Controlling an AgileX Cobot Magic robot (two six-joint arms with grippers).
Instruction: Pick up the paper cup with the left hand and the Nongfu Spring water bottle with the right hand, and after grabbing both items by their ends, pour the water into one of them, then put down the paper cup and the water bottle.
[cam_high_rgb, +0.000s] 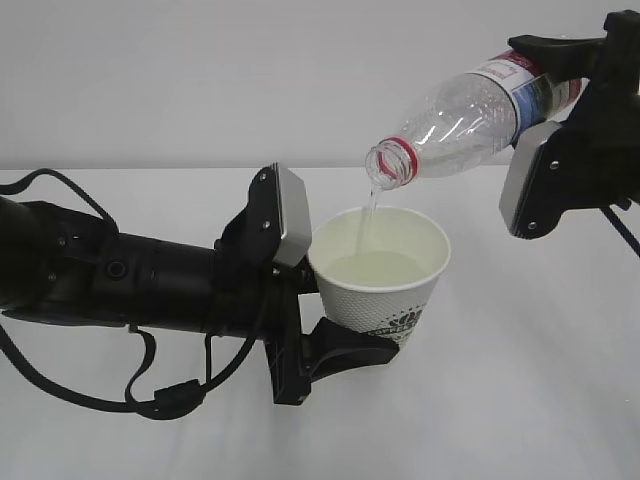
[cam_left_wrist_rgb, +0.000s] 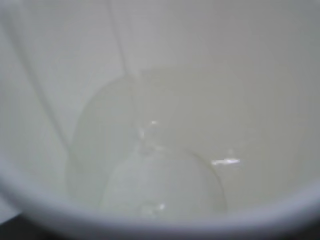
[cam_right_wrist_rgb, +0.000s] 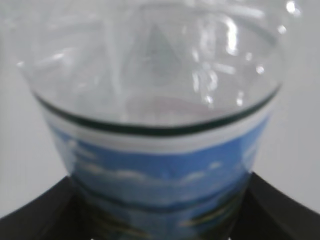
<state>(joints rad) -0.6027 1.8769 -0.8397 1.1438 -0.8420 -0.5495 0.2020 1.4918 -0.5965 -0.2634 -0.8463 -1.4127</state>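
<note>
Nearest you, your left hand (cam_high_rgb: 335, 335) clamps the paper cup (cam_high_rgb: 385, 275) upright above the table (cam_high_rgb: 520, 400), while farther back your right hand (cam_high_rgb: 575, 75) grips the tilted Nongfu Spring water bottle (cam_high_rgb: 470, 110), its mouth streaming water (cam_high_rgb: 368, 215) into the cup.

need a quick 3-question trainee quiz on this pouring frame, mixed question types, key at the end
1. True or false: the Nongfu Spring water bottle is upright.
2. Which pincer holds the paper cup? A) left pincer B) right pincer
3. Fill in: a thin stream of water falls from the bottle mouth into the ____.

Key: 1 false, it is tilted mouth-down; 2 A; 3 paper cup.
</note>
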